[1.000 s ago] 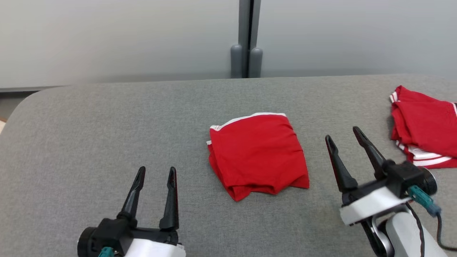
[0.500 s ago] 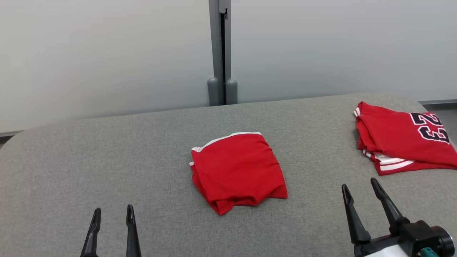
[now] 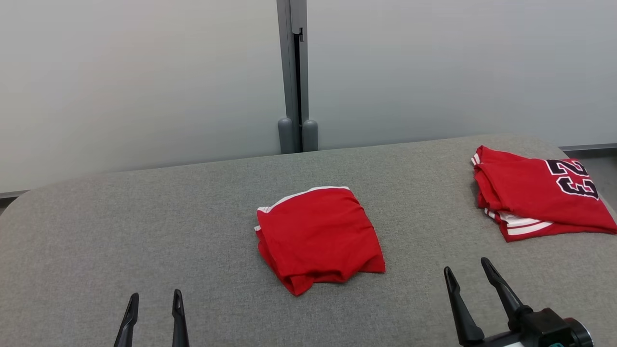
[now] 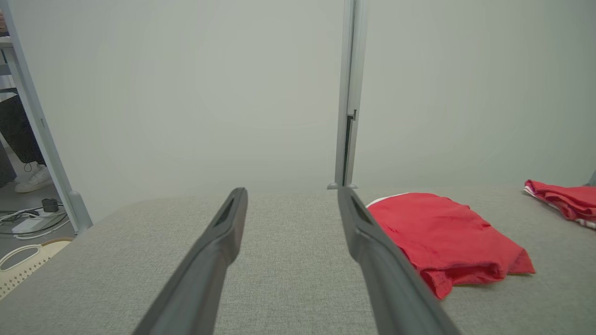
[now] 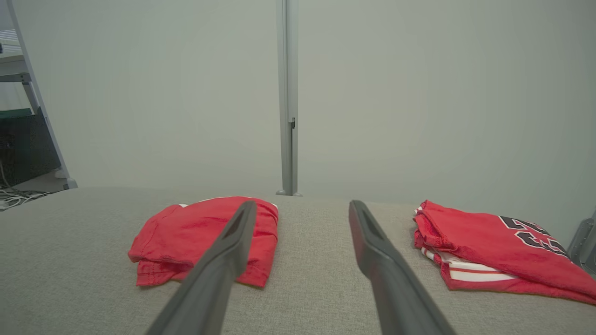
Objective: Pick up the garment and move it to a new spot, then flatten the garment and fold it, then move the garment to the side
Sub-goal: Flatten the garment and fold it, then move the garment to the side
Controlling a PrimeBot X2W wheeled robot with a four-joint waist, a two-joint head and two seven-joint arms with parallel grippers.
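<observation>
Grey woven fabric is stretched over the table (image 3: 144,231), whose far corners are rounded, and pale plain wall panels (image 3: 144,72) are set behind it, joined by a grey upright post (image 3: 291,58) with two rounded grey caps (image 3: 294,136) at its foot. The left gripper (image 3: 155,294) and the right gripper (image 3: 466,266) are held low over the near edge of the table, well apart. The two dark fingers of each are spread wide, and nothing is held between them or touched by them. The folded red garment (image 3: 318,236) is laid flat on the fabric beyond the fingertips, between the two grippers, ahead and to the right of the left fingers (image 4: 219,251) and ahead and to the left of the right fingers (image 5: 377,251). A white trim is shown along its far edge, and its layered hems are bunched at the near corner. In the right wrist view its right part is crossed by the tip of the left-hand finger. A second red garment (image 3: 535,193), folded and marked with dark numerals and white stripes, is placed at the far right corner of the table, to the right of the right fingers and well apart from the first. Far to the left of the left fingers, off the table, a slanted metal frame leg (image 4: 42,135) is seen, with cables (image 4: 28,221) on the floor, a pale perforated basket (image 4: 18,265), and a person's white shoe (image 4: 32,179).
</observation>
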